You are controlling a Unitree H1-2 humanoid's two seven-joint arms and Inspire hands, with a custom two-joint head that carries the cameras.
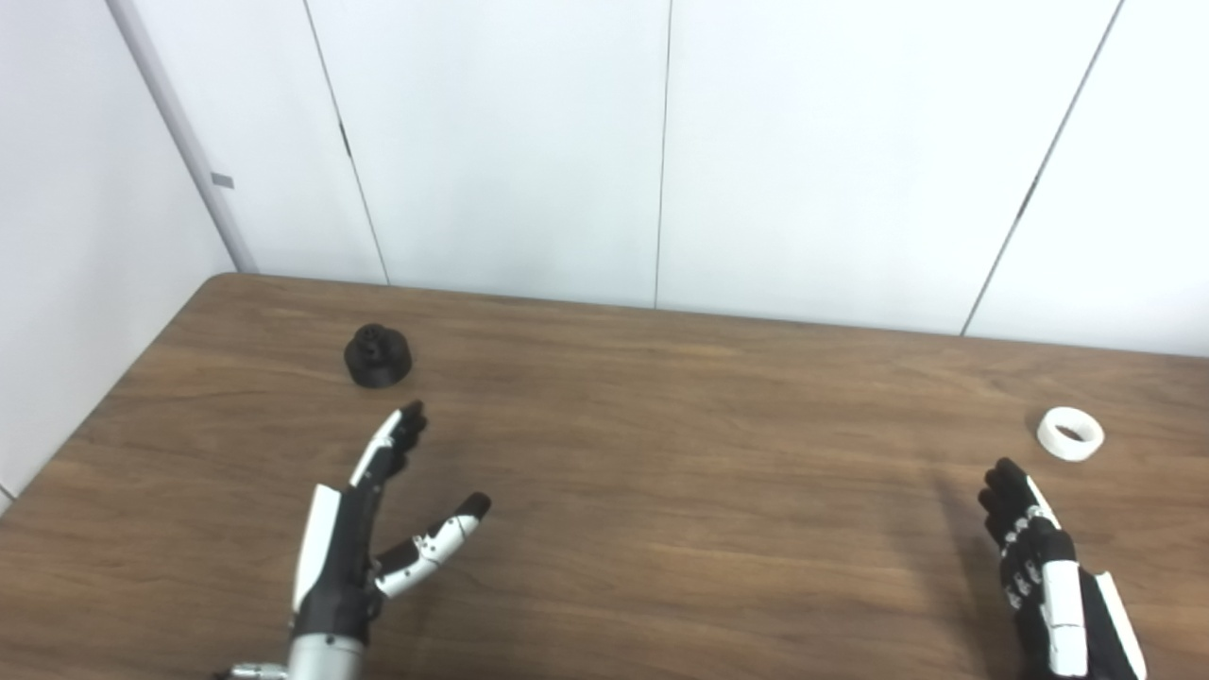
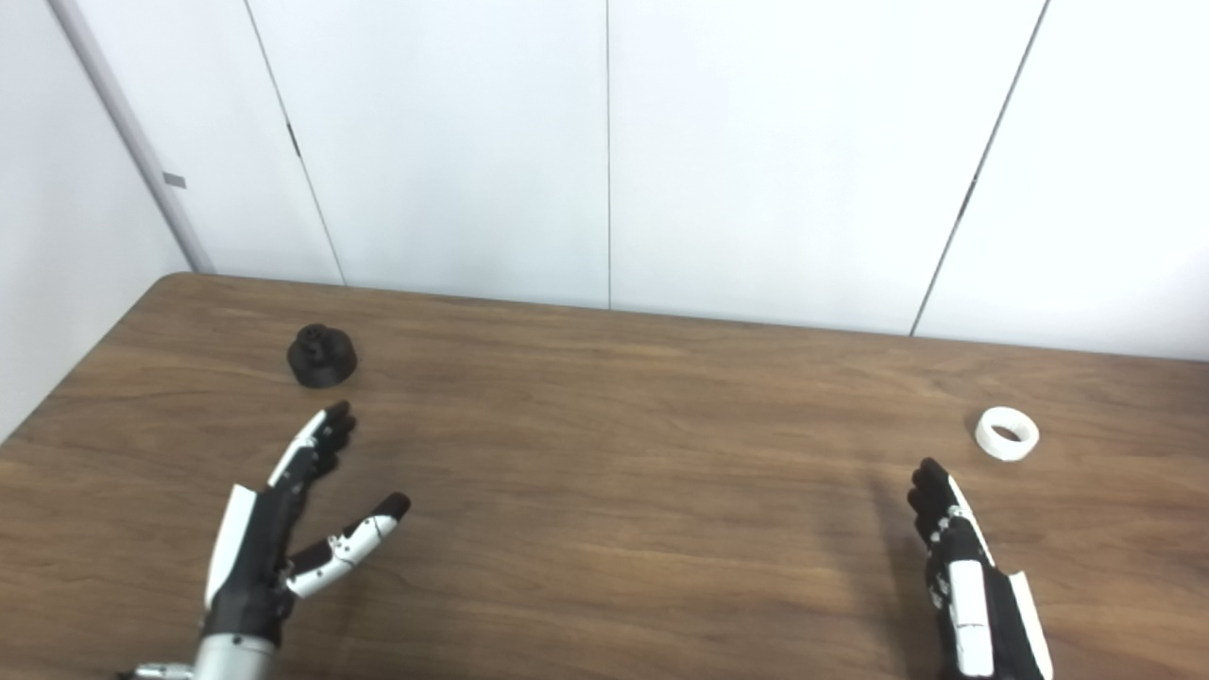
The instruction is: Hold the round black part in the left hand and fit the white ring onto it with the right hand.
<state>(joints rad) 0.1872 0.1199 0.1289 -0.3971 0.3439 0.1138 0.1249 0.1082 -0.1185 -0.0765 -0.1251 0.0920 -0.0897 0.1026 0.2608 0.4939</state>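
The round black part (image 1: 377, 355) sits on the wooden table (image 1: 661, 453) at the far left. My left hand (image 1: 364, 529) is open and empty, fingers stretched toward the part, fingertips a short way in front of it, thumb spread to the right. The white ring (image 1: 1070, 433) lies flat on the table at the right. My right hand (image 1: 1044, 567) is open and empty, fingers extended, a little in front of and left of the ring. Neither hand touches its object.
White wall panels (image 1: 661, 142) stand right behind the table's far edge. The table's left edge runs diagonally near the black part. The wide wooden surface lies between the two hands.
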